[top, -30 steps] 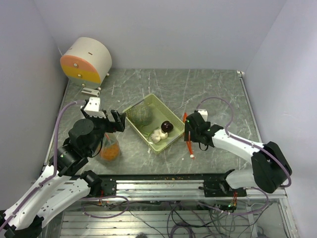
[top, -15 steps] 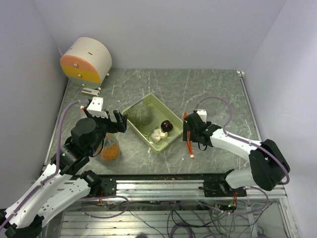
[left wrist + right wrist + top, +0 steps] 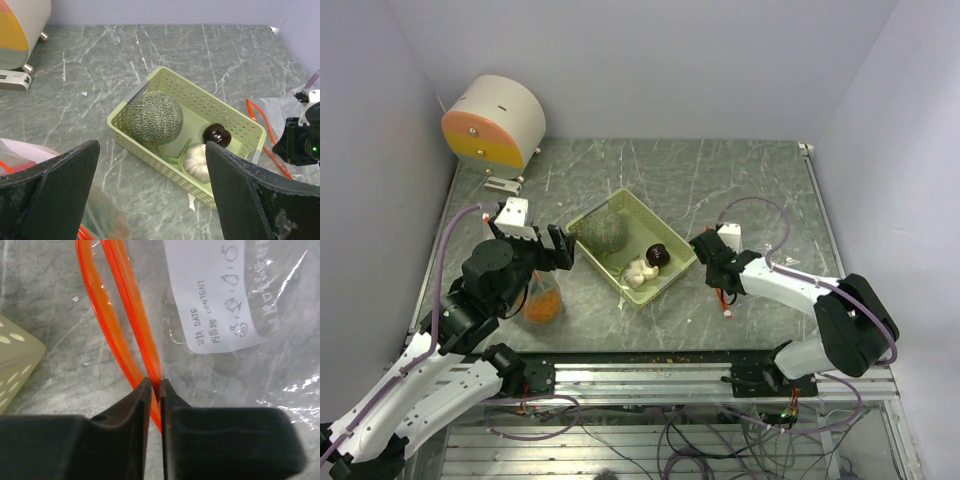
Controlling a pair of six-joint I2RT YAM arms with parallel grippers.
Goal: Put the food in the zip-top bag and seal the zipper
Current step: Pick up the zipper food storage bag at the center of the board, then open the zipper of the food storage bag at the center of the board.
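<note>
your right gripper (image 3: 156, 385) has closed and turned a little beside the basket (image 3: 150, 159), dragging the orange zipper (image 3: 131, 300) with it. its fingers are pressed together on that zipper strip of the clear zip-top bag (image 3: 240, 365), which lies flat on the desk (image 3: 720, 180) between the basket's right corner and the desk's right edge. your left gripper (image 3: 542, 240) hangs spread wide, holding nothing, above a second bag (image 3: 542, 300) with one pinkish-red piece and one orange piece (image 3: 544, 306) inside. the basket holds one melon (image 3: 154, 117), one dark red piece (image 3: 216, 134), one garlic (image 3: 197, 160) and one green sprig (image 3: 177, 155). bare desk lies behind the basket.
</note>
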